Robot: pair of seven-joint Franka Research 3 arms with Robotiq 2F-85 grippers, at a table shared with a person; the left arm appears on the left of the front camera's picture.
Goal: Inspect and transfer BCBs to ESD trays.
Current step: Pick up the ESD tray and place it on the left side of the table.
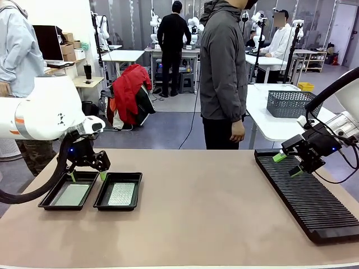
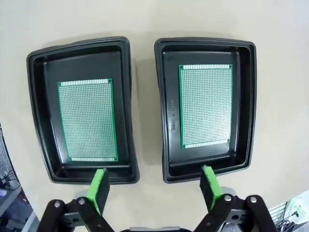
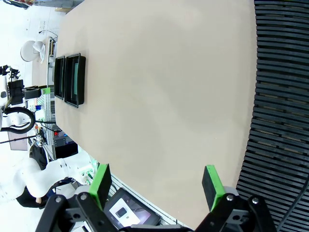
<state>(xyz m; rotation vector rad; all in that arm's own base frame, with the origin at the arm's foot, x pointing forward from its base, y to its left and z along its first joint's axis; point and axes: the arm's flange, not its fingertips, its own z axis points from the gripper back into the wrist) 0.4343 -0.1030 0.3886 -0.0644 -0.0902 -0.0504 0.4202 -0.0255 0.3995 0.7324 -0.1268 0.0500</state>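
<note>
Two black ESD trays lie side by side at the table's left, the left tray (image 1: 49,196) (image 2: 48,72) and the right tray (image 1: 102,197) (image 2: 167,96). Each holds one BCB lying flat. In the left wrist view both BCBs (image 2: 88,120) (image 2: 206,106) show a green gridded face; from the front, one BCB (image 1: 70,194) looks pale green and the other BCB (image 1: 121,194) silvery. My left gripper (image 1: 87,175) (image 2: 153,170) hovers open just above the trays' near rims, holding nothing. Over the ribbed rack my right gripper (image 1: 287,164) (image 3: 155,169) stands open and empty.
A long black slotted rack (image 1: 308,196) (image 3: 282,96) runs along the table's right side. A person in a grey jacket (image 1: 223,73) stands at the far edge. A grey wire-mesh basket (image 1: 289,103) sits on a white table behind. Bare tan tabletop (image 1: 196,207) spans the middle.
</note>
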